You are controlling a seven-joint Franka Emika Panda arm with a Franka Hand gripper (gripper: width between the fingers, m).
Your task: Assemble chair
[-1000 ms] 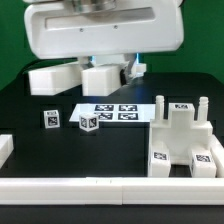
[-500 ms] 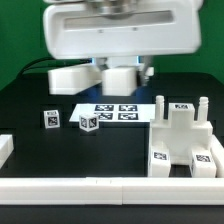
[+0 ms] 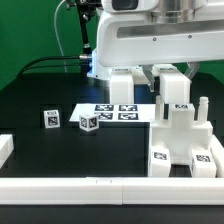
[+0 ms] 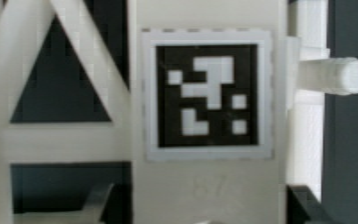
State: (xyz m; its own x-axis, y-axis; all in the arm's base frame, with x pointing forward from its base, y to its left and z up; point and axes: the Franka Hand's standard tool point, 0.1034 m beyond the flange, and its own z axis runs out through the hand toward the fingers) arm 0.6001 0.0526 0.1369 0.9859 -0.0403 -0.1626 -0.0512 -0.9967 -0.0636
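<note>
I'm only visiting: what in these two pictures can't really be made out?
- Exterior view: the full shape of the white part the gripper holds. The bulky arm covers some of it, and its white blends into the chair.
- Exterior view: the marker board is partly hidden behind the chair.
- Exterior view: the tags on the two small blocks are too small to read.
- Wrist view: it is so close that only a tagged panel and a peg fit. The edges cut off the rest.

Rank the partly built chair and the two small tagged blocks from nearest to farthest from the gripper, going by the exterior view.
1. Partly built chair, at the exterior view's right, just below the gripper.
2. Tagged block by the marker board, left of centre, next to the marker board.
3. Leftmost tagged block, farther toward the exterior view's left.
</note>
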